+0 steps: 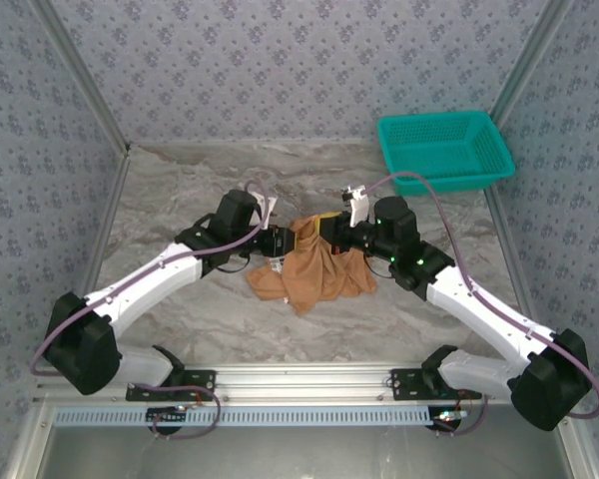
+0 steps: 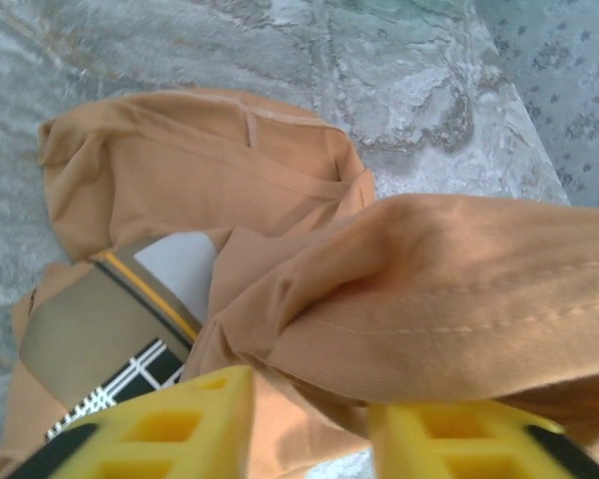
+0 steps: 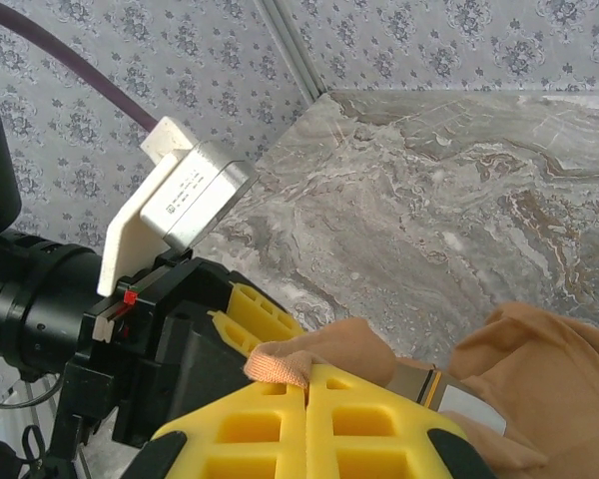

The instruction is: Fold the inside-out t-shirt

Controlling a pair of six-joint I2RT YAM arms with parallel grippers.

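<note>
1. Top external: the inside-out t-shirt (image 1: 314, 267) lies bunched mid-table. Its far edge is raised between the left gripper (image 1: 278, 242) and the right gripper (image 1: 339, 238), which face each other close together. That edge runs left to right, and the rest drapes toward the near side.
2. Left wrist: cloth with a stitched hem crosses the gap between the parted yellow fingers (image 2: 180, 424). They do not pinch it yet.
3. Right wrist: the right claw's fingers are pressed together on a fold of shirt edge, with the left claw just to its left. Both are equally near, so spreading along that left-right line looks decisive.
</note>
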